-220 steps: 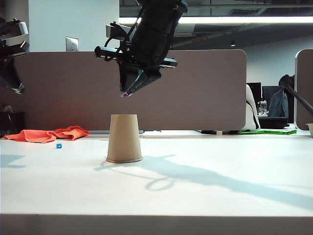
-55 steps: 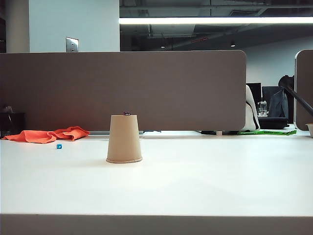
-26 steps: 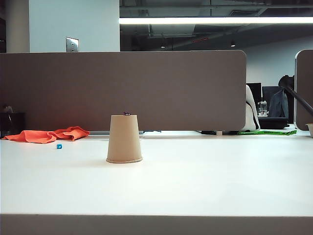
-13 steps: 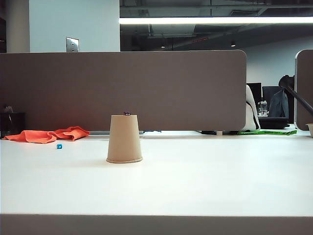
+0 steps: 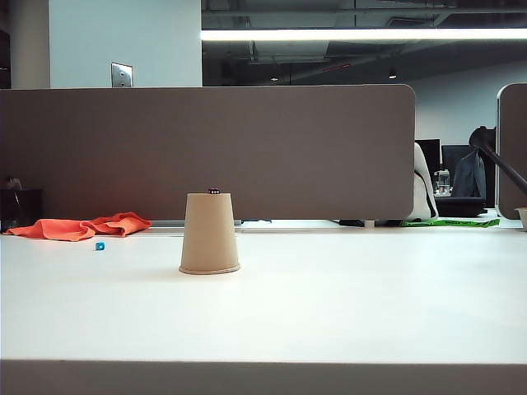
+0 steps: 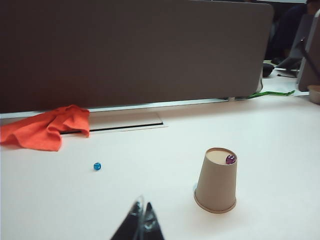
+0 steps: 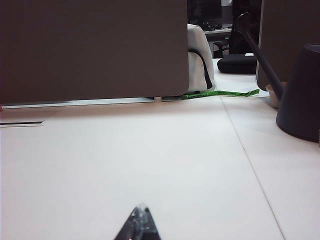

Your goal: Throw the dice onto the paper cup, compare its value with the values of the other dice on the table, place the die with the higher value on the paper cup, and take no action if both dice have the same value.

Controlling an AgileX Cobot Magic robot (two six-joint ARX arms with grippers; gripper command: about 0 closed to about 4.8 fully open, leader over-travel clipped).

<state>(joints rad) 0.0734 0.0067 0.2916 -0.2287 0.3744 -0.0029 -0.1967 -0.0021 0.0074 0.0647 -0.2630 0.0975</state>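
Both arms have left the exterior view since the purple die (image 6: 230,159) was set on the cup (image 6: 216,181); left jaws (image 6: 141,220) and right jaws (image 7: 139,220), both together, sit well clear, so only a table (image 5: 346,304) knock could unseat it.

The exterior view sits low at the tabletop (image 5: 329,313) edge, facing the divider (image 5: 247,148). The left wrist view looks down from higher, sharing the paper cup (image 6: 216,181) and orange cloth (image 6: 45,127). The right wrist view faces the tabletop's other end.
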